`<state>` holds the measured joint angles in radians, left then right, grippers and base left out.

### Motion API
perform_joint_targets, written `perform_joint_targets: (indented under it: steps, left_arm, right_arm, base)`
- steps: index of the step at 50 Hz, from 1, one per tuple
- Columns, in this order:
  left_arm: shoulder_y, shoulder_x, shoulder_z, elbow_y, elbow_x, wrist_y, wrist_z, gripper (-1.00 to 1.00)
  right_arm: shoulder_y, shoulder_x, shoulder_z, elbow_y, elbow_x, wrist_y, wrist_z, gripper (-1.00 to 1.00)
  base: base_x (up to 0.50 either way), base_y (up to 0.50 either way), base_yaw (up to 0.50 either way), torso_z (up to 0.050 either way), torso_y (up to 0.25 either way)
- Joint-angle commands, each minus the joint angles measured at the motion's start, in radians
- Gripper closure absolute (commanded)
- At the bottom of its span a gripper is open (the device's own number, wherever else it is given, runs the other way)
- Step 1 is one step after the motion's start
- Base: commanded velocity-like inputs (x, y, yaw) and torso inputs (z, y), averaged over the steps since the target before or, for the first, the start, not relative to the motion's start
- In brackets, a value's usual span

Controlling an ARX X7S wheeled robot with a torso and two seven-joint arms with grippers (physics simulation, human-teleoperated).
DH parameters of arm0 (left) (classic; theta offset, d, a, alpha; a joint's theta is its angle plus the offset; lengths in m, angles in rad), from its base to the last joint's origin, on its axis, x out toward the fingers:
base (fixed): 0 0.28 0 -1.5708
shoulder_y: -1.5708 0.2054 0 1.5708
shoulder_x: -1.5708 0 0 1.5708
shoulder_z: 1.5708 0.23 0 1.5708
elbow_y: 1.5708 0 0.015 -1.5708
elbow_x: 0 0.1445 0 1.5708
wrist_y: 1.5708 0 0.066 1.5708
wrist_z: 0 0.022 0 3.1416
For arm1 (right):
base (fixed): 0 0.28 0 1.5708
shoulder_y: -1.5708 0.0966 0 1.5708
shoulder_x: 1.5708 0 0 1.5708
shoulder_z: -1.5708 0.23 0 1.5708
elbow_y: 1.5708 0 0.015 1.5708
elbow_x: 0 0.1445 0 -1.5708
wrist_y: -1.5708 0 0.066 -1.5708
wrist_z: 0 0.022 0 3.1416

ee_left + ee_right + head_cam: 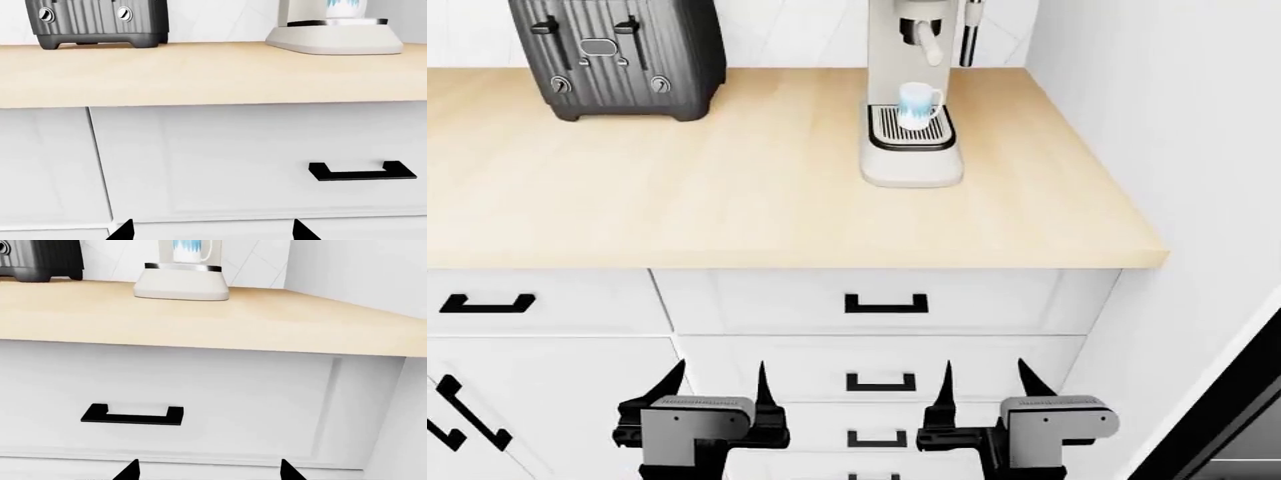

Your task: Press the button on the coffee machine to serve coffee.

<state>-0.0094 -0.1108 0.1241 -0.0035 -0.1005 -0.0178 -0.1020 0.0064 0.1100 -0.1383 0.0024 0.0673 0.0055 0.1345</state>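
The cream-white coffee machine (913, 90) stands at the back of the wooden counter, right of centre, with a white and blue cup (920, 103) on its ribbed drip tray. Its top is cut off in the head view, so the button is out of view. Its base also shows in the left wrist view (333, 37) and the right wrist view (181, 282). My left gripper (714, 385) and right gripper (984, 385) are both open and empty. They hang low in front of the drawers, well below the counter edge.
A black ribbed toaster (614, 55) stands at the back left of the counter (721, 190). White drawers with black handles (886, 304) fill the cabinet front below. A white wall (1174, 120) closes the right side.
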Motion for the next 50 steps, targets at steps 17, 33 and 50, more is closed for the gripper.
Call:
perform_joint_targets:
  steps: [17, 33, 50]
  left_arm:
    - [0.007, -0.025, 0.016, -0.002, -0.042, 0.046, -0.011, -1.00]
    - [0.008, -0.034, 0.024, -0.002, -0.052, 0.064, -0.027, -1.00]
    - [-0.003, -0.035, 0.036, -0.005, -0.063, 0.051, -0.047, -1.00]
  right_arm:
    - [0.002, 0.023, -0.027, -0.004, 0.016, 0.002, 0.030, -1.00]
    - [0.005, 0.033, -0.041, -0.005, 0.024, 0.007, 0.043, -1.00]
    - [0.010, 0.041, -0.054, 0.002, 0.034, 0.008, 0.055, -1.00]
  base:
    - [0.00, 0.00, 0.00, 0.041, 0.000]
    - [0.00, 0.00, 0.00, 0.050, 0.000]
    - [0.00, 0.00, 0.00, 0.047, 0.000]
